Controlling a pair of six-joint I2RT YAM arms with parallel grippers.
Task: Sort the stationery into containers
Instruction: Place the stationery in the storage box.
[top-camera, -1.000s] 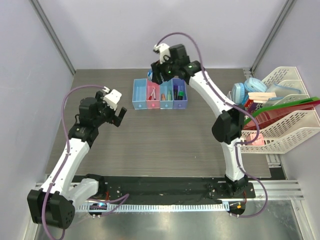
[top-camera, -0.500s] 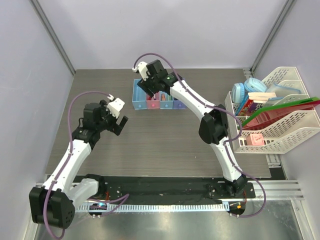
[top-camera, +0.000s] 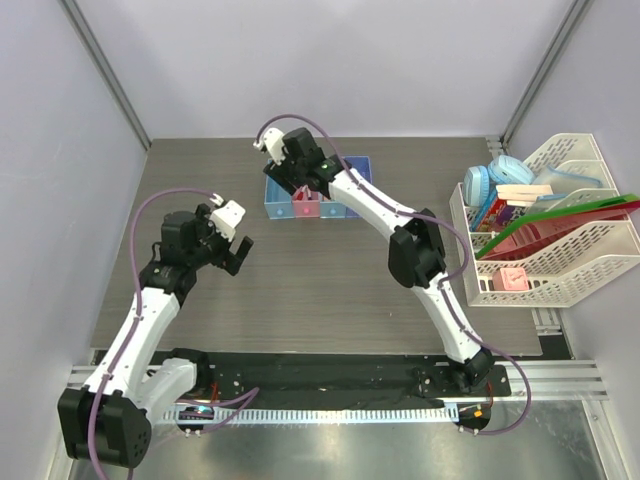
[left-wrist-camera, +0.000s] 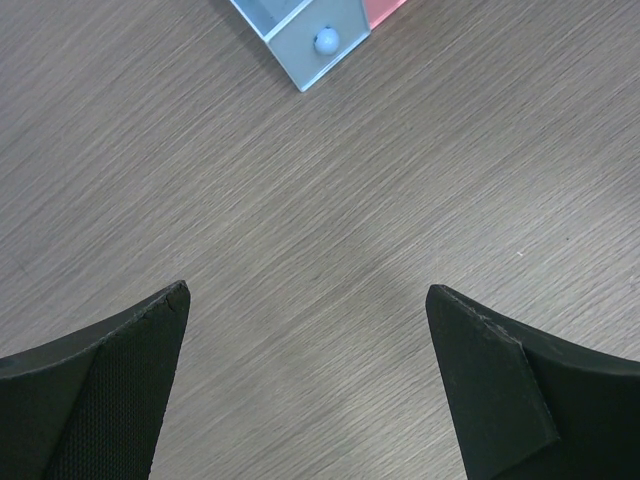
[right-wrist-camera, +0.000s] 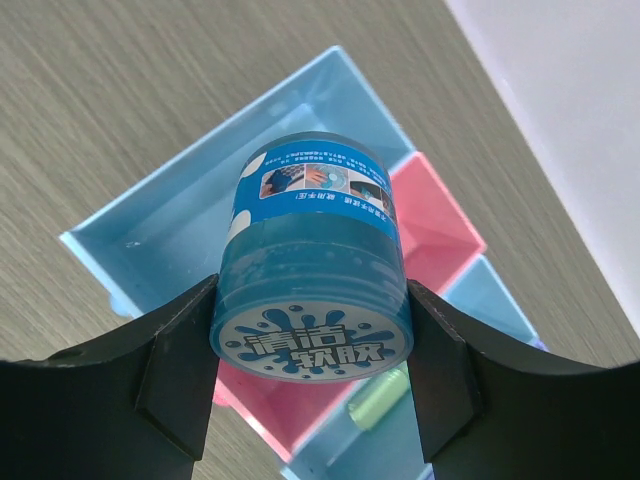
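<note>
My right gripper (right-wrist-camera: 312, 330) is shut on the round blue cylinder-shaped jar (right-wrist-camera: 310, 270) with a printed lid. It holds the jar in the air over the blue bin (right-wrist-camera: 170, 230), the left end of the joined row. The pink bin (right-wrist-camera: 430, 210) and the light blue bin (right-wrist-camera: 490, 300) follow, with a small green piece (right-wrist-camera: 378, 398) below the jar. In the top view the right gripper (top-camera: 290, 178) hides most of the row (top-camera: 272, 203). My left gripper (left-wrist-camera: 308, 292) is open and empty over bare table, near the blue bin's corner (left-wrist-camera: 320, 35); it also shows in the top view (top-camera: 236, 248).
Large white mesh racks (top-camera: 560, 250) with books, folders and blue items stand at the right edge of the table. Grey walls close in the left and right sides. The right arm stretches across the table's middle to the far bins.
My right gripper has swung left along the row of bins with the blue jar, from above the middle bins to over the blue bin. The left gripper has shifted slightly toward me.
</note>
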